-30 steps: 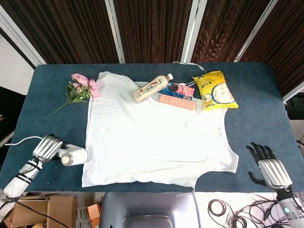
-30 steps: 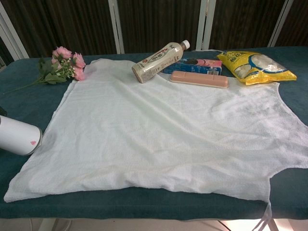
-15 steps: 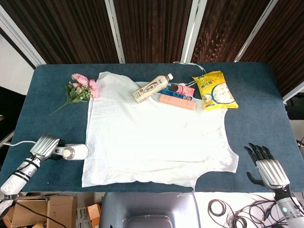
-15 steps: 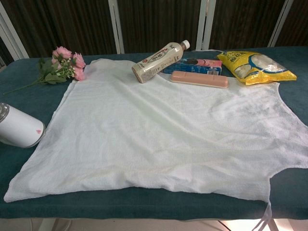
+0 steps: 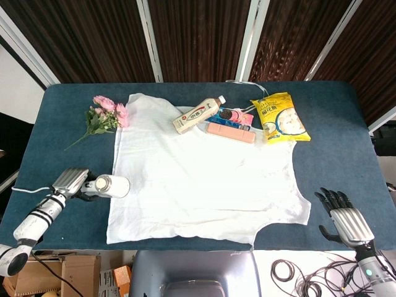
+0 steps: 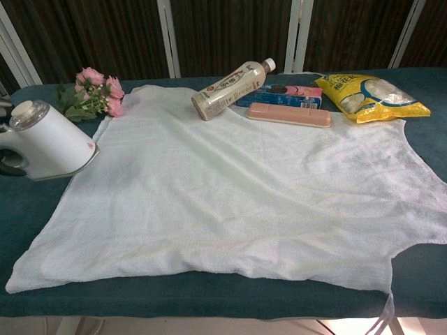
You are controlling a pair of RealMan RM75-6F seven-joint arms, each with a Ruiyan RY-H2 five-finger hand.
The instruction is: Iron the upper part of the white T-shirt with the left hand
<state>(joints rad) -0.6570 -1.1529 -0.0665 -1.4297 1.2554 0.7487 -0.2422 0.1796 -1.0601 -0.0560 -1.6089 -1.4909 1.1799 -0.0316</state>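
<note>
Since a moment ago, our left hand (image 5: 69, 182) has carried the iron (image 5: 111, 185) up and in toward the shirt; where it lay flat on the bench beside the hem corner, it now tips up, with its nose just over the left edge of the white T-shirt (image 5: 198, 179). Our fingers are wrapped around the iron's handle, though in the chest view only the iron (image 6: 45, 143) itself shows and the grip is mostly hidden behind it. Our right hand (image 5: 343, 218) hangs off the near right corner of the bench (image 5: 346, 142), fingers spread and holding nothing, well clear of the cloth.

The shirt lies spread flat across the middle of the bench, directly ahead of the fingers, its far edge running up toward the flowers (image 5: 105, 114). Along that far edge sit a bottle (image 5: 198, 115), a flat pink case (image 5: 230, 132) and, behind it, a small colourful packet, with a yellow snack bag (image 5: 279, 117) further off, beyond the shirt's far corner.

We judge this to be the approach step: the iron is in hand and arriving at the cloth, but no pressing has begun. Next we need to lower its flat face onto the fabric and slide it away from us across the upper part of the shirt. That calls for keeping the base level and stopping short of the bottle and case, which overlap the edge we want to reach.
</note>
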